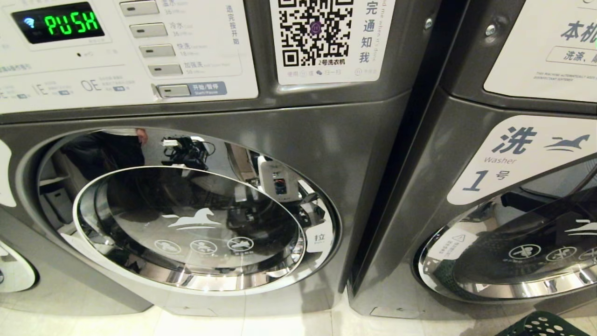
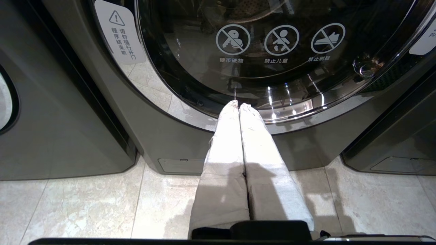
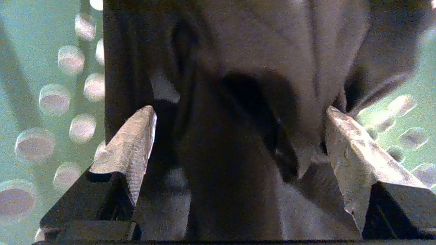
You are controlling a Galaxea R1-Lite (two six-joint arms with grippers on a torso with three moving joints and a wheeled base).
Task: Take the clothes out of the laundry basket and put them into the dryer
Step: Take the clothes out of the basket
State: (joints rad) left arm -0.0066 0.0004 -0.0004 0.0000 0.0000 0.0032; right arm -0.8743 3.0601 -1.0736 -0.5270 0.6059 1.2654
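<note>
- We see the right gripper (image 3: 238,112) down inside the green perforated laundry basket (image 3: 51,102). Its two fingers (image 3: 131,146) are spread wide apart.
- A dark garment (image 3: 245,68) fills the space between and ahead of those fingers. A fold of it lies against the inner face of one finger. We cannot tell whether the cloth is actually pinched; the spread stance suggests no grip.
- In the head view only a corner of the laundry basket (image 1: 543,324) shows, on the tiled floor (image 1: 233,324) in front of the right-hand machine (image 1: 419,186).
- Neither arm appears in the head view.
- The left gripper (image 2: 238,106) hangs low before the grey front-loading machine (image 2: 160,136). Its white-wrapped fingers (image 2: 224,160) lie pressed together with nothing between them, tips pointing at the lower rim of the round door (image 2: 272,68).
- The round door (image 1: 191,228) of the machine facing us is closed. Its display (image 1: 58,22) reads PUSH in green.
- A QR label (image 1: 315,32) sits at the right of the control panel (image 1: 140,56).
</note>
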